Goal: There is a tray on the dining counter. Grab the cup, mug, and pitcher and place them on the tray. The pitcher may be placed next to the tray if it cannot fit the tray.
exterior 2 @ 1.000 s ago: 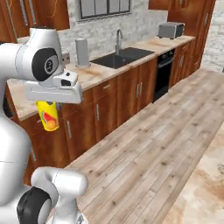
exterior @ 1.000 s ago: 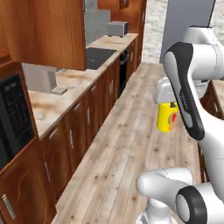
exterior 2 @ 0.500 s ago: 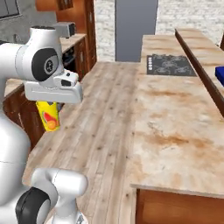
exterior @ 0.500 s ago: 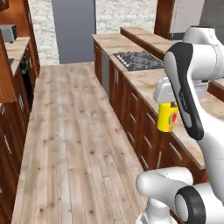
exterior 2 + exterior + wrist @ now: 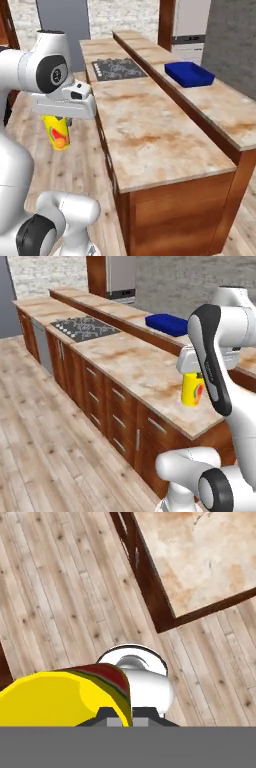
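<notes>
- The gripper (image 5: 59, 121) sits at the left of the right base view, below the white hand block, with its jaws pressed together on the cup (image 5: 57, 132).
- That cup is a small yellow tumbler with a red-orange mark on its side; it hangs upright from the hand, clear of any surface, over the wood-plank floor (image 5: 85, 170).
- In the left base view the same cup (image 5: 192, 389) shows at right of centre, partly behind the arm's dark-edged link, with the gripper (image 5: 194, 375) just above it and the edge of the dining counter (image 5: 135, 363) behind it.
- In the hand view the cup (image 5: 60, 699) takes up the lower left, yellow with a red and dark band at its rim; the finger tips themselves show at the bottom centre.
- The tray (image 5: 189, 73), bright blue with a low rim, lies on the raised far ledge of the dining counter (image 5: 150, 125), at the upper right of the right base view, well apart from the cup.
- In the left base view the tray (image 5: 165, 323) is at upper centre.
- A dark cooktop (image 5: 119, 69) is set into the counter, left of the tray.
</notes>
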